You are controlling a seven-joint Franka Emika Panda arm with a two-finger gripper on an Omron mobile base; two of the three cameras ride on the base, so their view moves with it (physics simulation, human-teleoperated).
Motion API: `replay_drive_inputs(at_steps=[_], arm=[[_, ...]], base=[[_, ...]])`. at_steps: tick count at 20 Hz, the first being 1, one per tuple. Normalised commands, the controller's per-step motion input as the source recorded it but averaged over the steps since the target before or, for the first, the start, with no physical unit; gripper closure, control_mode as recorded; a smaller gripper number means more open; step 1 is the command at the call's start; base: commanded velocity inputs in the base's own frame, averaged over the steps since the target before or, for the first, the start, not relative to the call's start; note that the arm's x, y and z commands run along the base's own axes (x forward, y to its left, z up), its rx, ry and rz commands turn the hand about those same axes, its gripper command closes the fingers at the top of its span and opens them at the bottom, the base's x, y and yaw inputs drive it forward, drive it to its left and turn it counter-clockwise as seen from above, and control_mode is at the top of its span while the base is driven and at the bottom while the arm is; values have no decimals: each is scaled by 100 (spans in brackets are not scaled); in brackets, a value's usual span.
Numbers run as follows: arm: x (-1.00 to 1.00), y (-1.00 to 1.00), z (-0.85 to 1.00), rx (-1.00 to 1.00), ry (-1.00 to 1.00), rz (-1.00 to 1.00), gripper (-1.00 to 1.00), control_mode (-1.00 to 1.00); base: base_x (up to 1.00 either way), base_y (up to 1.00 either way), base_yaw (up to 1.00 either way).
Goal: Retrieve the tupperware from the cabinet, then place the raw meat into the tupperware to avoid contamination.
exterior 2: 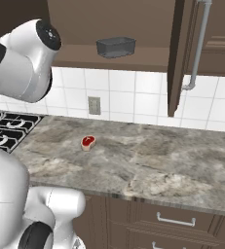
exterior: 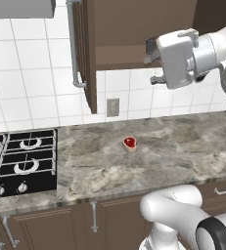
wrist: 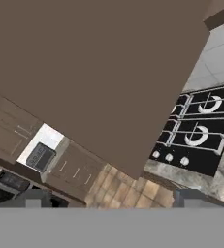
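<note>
With the cabinet (exterior 2: 133, 29) door swung open, the gripper (exterior: 151, 63), fingers spread wide and empty, is reaching toward the tupperware (exterior 2: 116, 47) at its ten o'clock, needing to close in squarely.

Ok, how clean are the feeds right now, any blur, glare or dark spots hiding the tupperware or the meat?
Left base view: sharp and evenly lit, the raw meat crisp on the counter, no glare. Right base view: equally sharp; the tupperware sits in the cabinet, dim against brown but readable. Hand view: rolled, a flat brown cabinet door close up, stove skewed at the side.
</note>
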Motion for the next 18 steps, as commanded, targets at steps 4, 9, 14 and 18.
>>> replay_drive_inputs(at_steps=[4,9,14,18], arm=[[-60,-54,1,-11,-32,-3,-100,-100],[-34,-49,20,-12,-24,-9,-100,-100],[-19,-39,24,-16,-21,-16,-100,-100],[-6,-39,24,-18,-16,-22,-100,-100]], base=[[0,0,0],[0,0,0],[0,0,0],[0,0,0]])
